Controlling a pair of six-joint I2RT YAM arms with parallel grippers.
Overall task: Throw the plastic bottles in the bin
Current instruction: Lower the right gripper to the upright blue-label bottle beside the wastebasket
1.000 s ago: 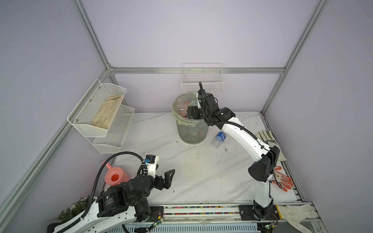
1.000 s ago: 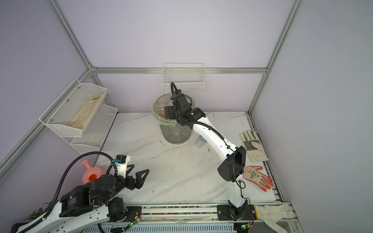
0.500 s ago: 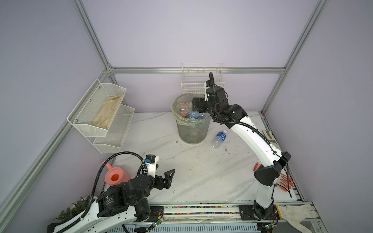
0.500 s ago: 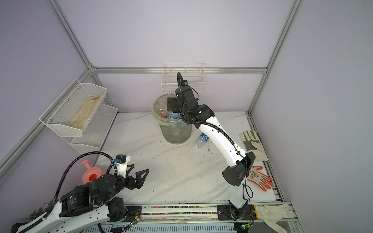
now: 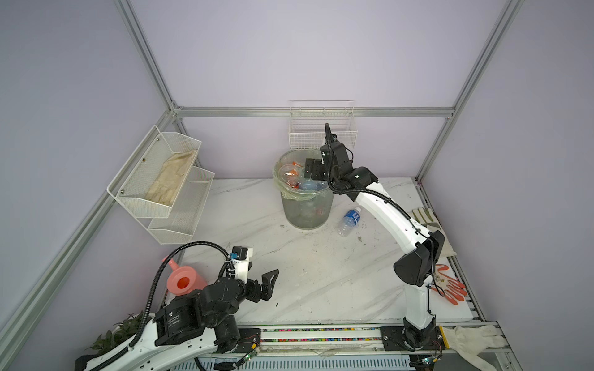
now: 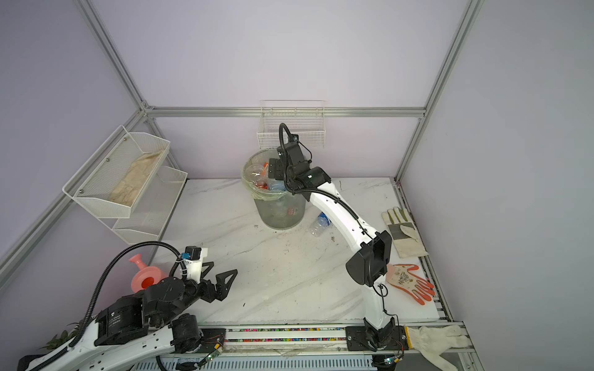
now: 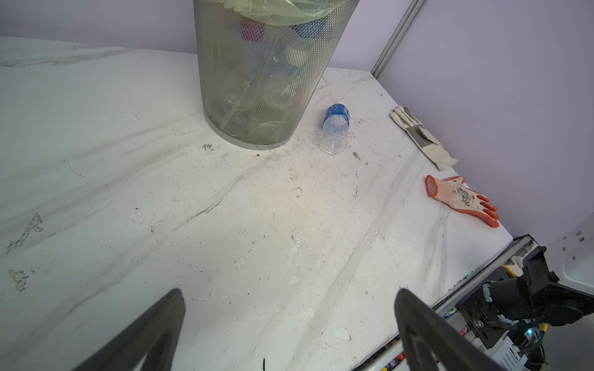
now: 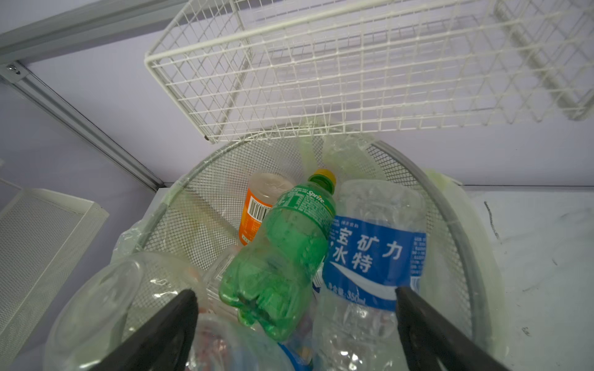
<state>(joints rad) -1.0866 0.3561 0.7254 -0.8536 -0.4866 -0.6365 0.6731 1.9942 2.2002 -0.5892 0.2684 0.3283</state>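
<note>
**Right gripper open and empty above a brimming bin**

Your right gripper (image 8: pixel 294 290) hangs over the bin (image 5: pixel 305 213) with its jaws spread wide and nothing between them. Below it the plastic bottles are heaped close to the rim, with a green bottle (image 8: pixel 289 257) on top beside a blue-labelled bottle (image 8: pixel 373 253). One stray bottle (image 5: pixel 349 221) lies on its side on the table (image 5: pixel 305 273), just beside the bin's foot. Your left gripper (image 5: pixel 266 284) is wide open too and holds nothing, low at the near edge of the table.

The risk, as I judge it, is the height of the pile (its top bottles sit about level with the rim). Another bottle dropped there may roll back off. The stray looks round and light, so a glancing finger could send it rolling. A low reach for it could also knock the bin.
</note>
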